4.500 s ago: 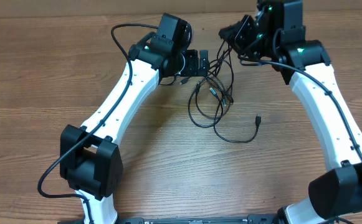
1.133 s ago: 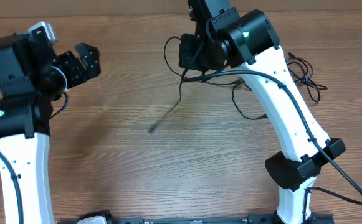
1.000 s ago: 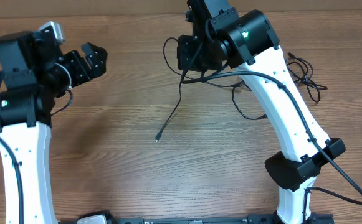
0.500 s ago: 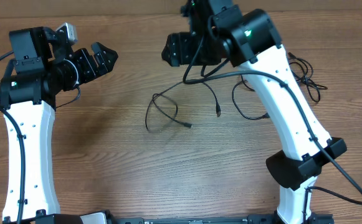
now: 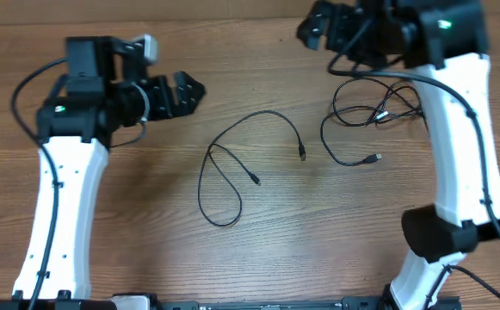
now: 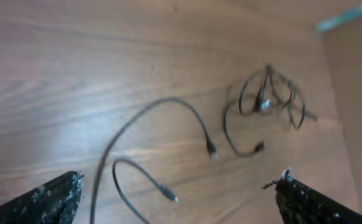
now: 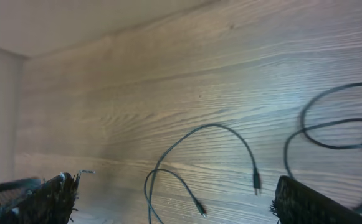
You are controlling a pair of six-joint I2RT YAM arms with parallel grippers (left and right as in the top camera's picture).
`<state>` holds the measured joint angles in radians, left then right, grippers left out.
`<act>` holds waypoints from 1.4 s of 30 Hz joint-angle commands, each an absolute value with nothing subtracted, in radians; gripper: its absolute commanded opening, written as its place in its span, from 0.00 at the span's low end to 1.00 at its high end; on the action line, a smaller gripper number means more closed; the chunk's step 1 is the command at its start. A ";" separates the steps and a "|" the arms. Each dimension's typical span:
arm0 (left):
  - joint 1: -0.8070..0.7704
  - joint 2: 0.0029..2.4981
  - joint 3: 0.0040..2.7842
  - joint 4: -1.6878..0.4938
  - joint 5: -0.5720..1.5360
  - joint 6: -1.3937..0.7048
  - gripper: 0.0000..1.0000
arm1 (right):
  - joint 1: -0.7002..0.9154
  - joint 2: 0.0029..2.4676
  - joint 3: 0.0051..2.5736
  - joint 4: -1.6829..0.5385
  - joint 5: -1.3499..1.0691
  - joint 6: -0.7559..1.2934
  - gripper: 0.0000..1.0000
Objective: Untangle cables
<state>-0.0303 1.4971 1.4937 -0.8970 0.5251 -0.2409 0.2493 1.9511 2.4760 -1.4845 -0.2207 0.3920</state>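
Cables (image 5: pixel 267 114): 1 black loop (image 6: pixel 171 99), 1 knot (image 5: pixel 379 110); L end effector (image 5: pixel 191 93), R end effector (image 5: pixel 311 30) wide.

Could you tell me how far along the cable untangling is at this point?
Done: one cable lies by itself in the middle in loose loops, clear of the others. In hand: nothing; the left gripper and the right gripper are both open and empty. Left: the tangled bundle on the right, where several cords cross one another.
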 commanded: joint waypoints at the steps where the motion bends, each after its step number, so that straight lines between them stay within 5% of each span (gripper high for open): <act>1: -0.090 1.545 1.494 -0.929 0.406 -0.202 1.00 | 0.226 1.896 2.510 -1.501 -0.218 0.395 1.00; 10: -0.195 1.692 1.494 -0.972 0.212 -0.199 1.00 | 0.206 1.897 2.507 -1.535 -0.217 0.392 1.00; 18: -0.235 1.852 1.494 -0.976 0.178 0.079 1.00 | 0.206 1.897 2.507 -1.549 -0.180 0.392 1.00; 25: -0.245 1.959 1.494 -0.931 0.081 0.113 1.00 | 0.206 1.897 2.507 -1.555 -0.171 0.392 1.00; 42: -0.338 2.042 1.493 -0.945 0.116 0.203 0.76 | 0.206 1.897 2.507 -1.552 -0.146 0.392 1.00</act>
